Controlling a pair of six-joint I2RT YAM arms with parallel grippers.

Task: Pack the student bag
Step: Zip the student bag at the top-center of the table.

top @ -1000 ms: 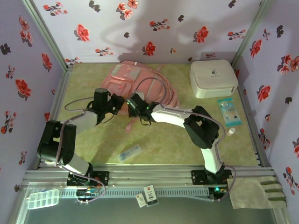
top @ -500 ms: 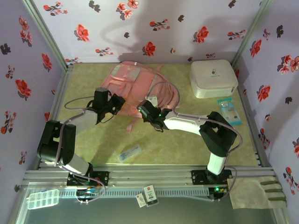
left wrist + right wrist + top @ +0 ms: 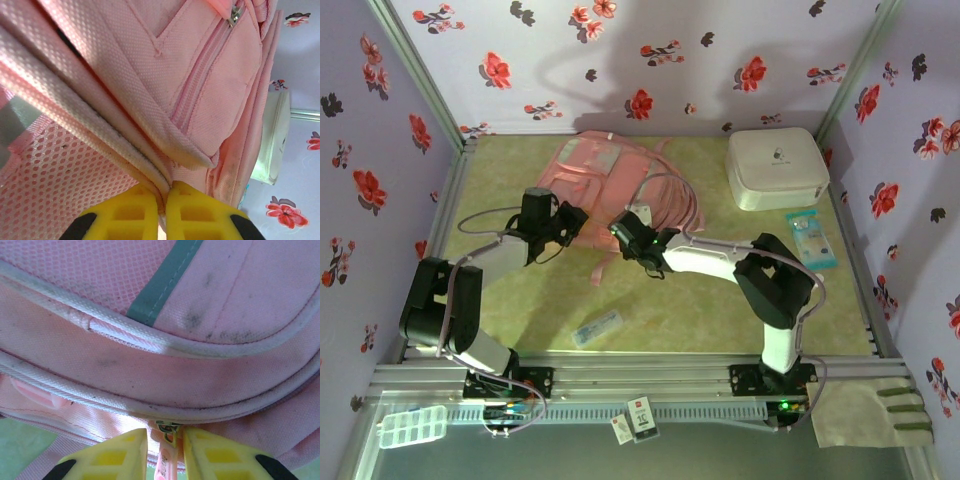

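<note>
Obstacles I log from the top view:
- student bag (image 3: pixel 610 170) at 12 o'clock, with the left gripper (image 3: pixel 574 219) and right gripper (image 3: pixel 622 230) on its near edge
- white case (image 3: pixel 777 167) at 2
- blue packet (image 3: pixel 811 240) at 3
- slim wrapped item (image 3: pixel 597 328) at 6

Open floor:
- centre, between the arms
- 10 o'clock corner

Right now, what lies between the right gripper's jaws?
In the right wrist view, the student bag's pink zip pull hangs between the right gripper's yellow jaws; nothing else lies there.

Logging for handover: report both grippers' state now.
Left gripper: shut on the bag, at a seam.
Right gripper: part open around the zip pull.
</note>
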